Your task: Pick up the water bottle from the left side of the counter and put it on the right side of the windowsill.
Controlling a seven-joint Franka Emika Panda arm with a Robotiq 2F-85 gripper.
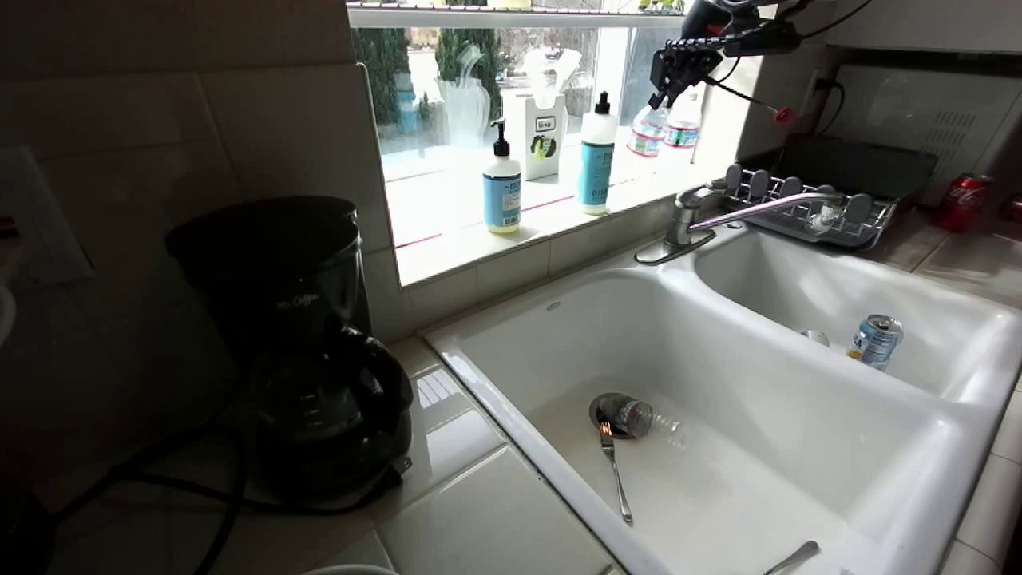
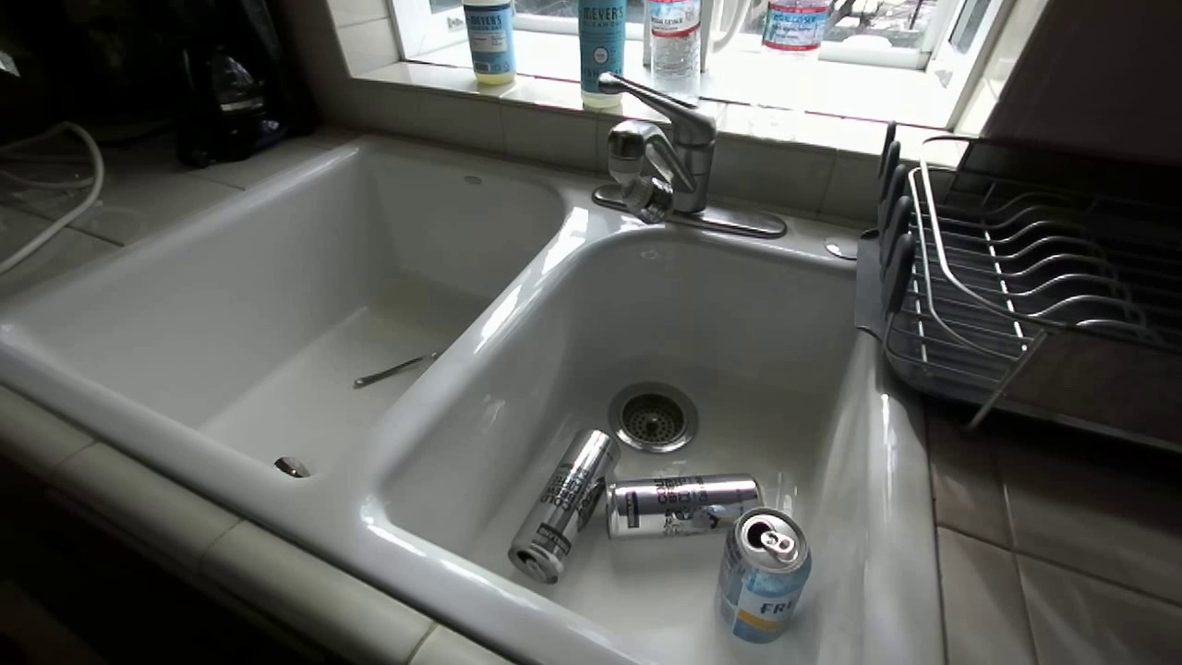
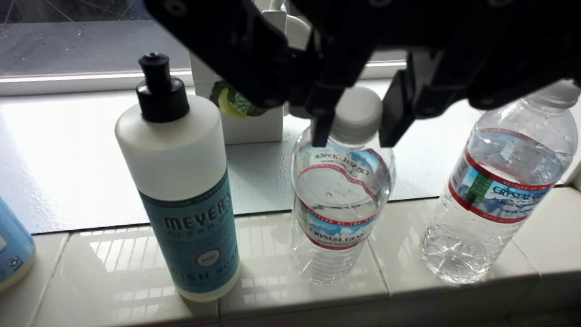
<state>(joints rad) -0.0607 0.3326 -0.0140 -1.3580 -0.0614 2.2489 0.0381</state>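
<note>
The water bottle is clear, with a white cap and a red, white and blue label. In the wrist view its base appears on the windowsill, right of a teal dish soap bottle. My gripper comes from above, with one finger on each side of the cap; both look in contact with it, so it is shut on the cap. In one exterior view the bottle hangs under the gripper, and in the other its body shows behind the faucet, the gripper out of frame. The counter surrounds the sink.
Another clear bottle stands close on the right. Teal dish soap, a blue soap bottle and a white box stand left and behind. The faucet, dish rack and sink with cans lie below.
</note>
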